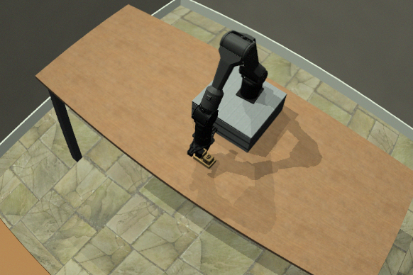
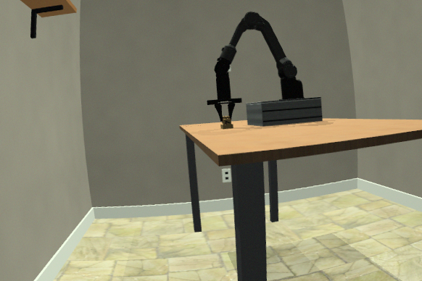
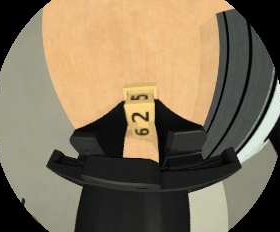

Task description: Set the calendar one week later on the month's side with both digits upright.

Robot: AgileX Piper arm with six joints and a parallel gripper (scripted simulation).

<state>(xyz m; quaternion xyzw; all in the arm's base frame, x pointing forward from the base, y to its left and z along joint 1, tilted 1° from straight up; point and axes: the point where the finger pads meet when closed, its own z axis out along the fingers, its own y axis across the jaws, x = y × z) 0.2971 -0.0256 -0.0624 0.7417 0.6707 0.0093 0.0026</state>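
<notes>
From my seat far off, I see the hand (image 1: 200,153) (image 2: 226,120) (image 3: 140,107) near the grey box (image 1: 245,118) (image 2: 290,112) (image 3: 237,75), partway open with its fingers snug on a yellow cube (image 3: 140,115) marked 2, and the tray (image 1: 203,162) (image 2: 227,127) (image 3: 140,86) sits on the desk (image 1: 128,76) (image 2: 290,139) (image 3: 95,50) near that box too.
</notes>
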